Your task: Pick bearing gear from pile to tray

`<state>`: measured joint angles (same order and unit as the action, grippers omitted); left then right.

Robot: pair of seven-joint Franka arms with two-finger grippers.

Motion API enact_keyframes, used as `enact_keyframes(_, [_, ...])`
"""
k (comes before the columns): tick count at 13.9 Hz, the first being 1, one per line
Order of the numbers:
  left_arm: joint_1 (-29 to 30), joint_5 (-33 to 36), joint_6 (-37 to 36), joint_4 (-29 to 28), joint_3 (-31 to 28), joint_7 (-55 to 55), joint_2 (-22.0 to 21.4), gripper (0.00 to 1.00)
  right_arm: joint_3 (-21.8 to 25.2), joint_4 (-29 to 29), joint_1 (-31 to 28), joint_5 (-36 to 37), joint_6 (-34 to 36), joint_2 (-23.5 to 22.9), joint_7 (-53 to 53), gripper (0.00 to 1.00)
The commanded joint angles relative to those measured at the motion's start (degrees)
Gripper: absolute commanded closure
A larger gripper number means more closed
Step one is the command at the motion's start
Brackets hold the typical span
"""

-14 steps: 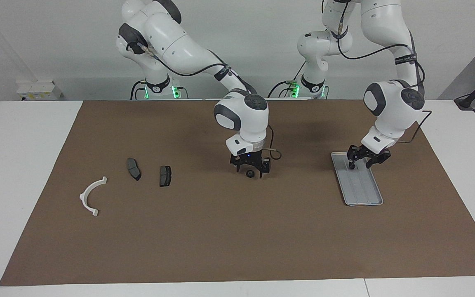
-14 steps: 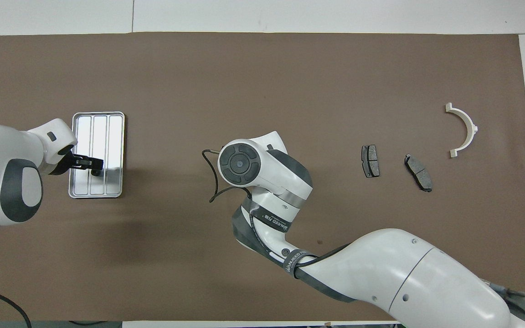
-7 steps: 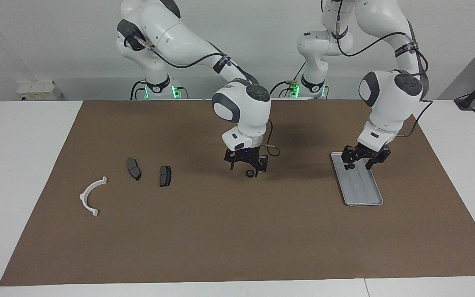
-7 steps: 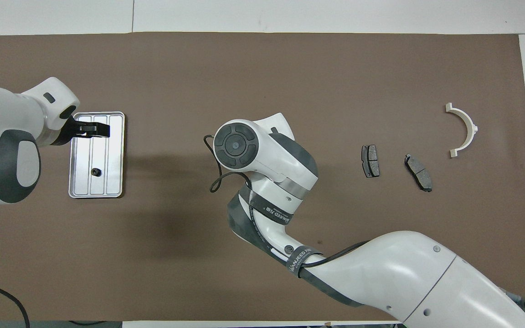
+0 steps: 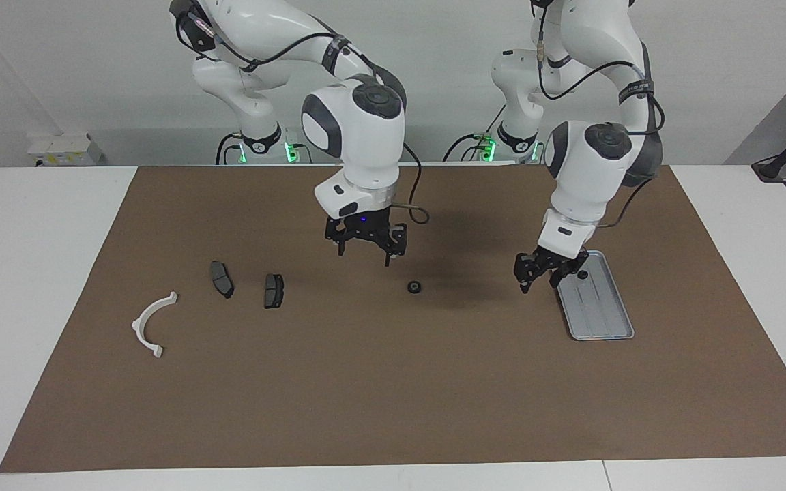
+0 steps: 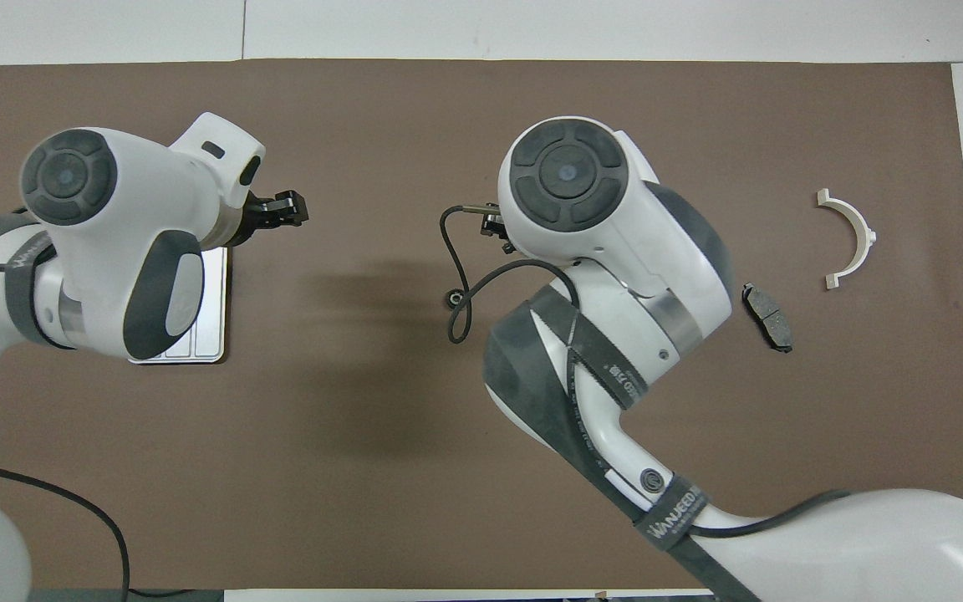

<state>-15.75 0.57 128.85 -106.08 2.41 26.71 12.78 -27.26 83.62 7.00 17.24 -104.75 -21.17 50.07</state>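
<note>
A small black round gear [image 5: 414,287] lies on the brown mat near the middle; it also shows in the overhead view [image 6: 453,297]. My right gripper [image 5: 364,256] is open and empty, raised over the mat between the gear and the brake pads. The silver-grey tray [image 5: 598,310] holds one tiny black piece [image 5: 582,275]. My left gripper [image 5: 540,281] is open and empty, in the air over the mat beside the tray's edge, toward the gear. In the overhead view the left arm covers most of the tray [image 6: 212,313].
Two dark grey brake pads [image 5: 222,279] [image 5: 273,290] and a white curved half-ring [image 5: 153,324] lie on the mat [image 5: 393,382] toward the right arm's end. In the overhead view one pad [image 6: 767,315] and the half-ring [image 6: 849,238] show.
The right gripper rose from around the gear and moved toward the brake pads, leaving the gear on the mat. The left gripper lifted off the tray toward the middle, leaving a black piece in it.
</note>
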Motion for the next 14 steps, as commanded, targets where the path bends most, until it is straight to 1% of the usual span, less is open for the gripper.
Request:
enact_keyframes(1, [-5.0,4.9,-1.7,4.6,-1.0,10.2,4.8,0.26,-0.8,0.3,-5.0,-4.4,2.7,3.4,-9.4,0.00])
enact_keyframes(2, [-6.8,5.3,-2.5,5.7,-1.0,12.6,5.8,0.26,-0.8,0.3,-6.5,-5.1,3.4,4.3,-11.9,0.00])
enact_keyframes(4, [-10.2,5.2,-8.1,9.3,-0.9,14.2,8.5,0.26,-0.8,0.3,-8.7,-6.0,4.8,5.5,-15.2,0.00])
enact_keyframes(5, [-12.4,5.0,-8.8,9.4,-0.9,15.8,8.8,0.26,-0.8,0.3,-9.9,-6.0,5.6,6.0,-17.0,0.00])
enact_keyframes(7, [-15.6,5.0,-7.0,9.4,-0.8,20.4,9.5,0.25,-0.8,0.4,-12.5,-6.1,6.8,6.8,-22.8,0.00])
enact_keyframes(10, [-19.5,5.2,-6.6,9.4,-0.9,23.2,11.5,0.25,-0.8,0.4,-16.0,-6.1,8.1,7.7,-29.4,0.00])
enact_keyframes(14, [-19.8,5.1,-4.5,8.3,-0.7,23.4,11.7,0.25,-0.8,0.6,-20.1,-6.1,8.7,7.8,-36.8,0.00])
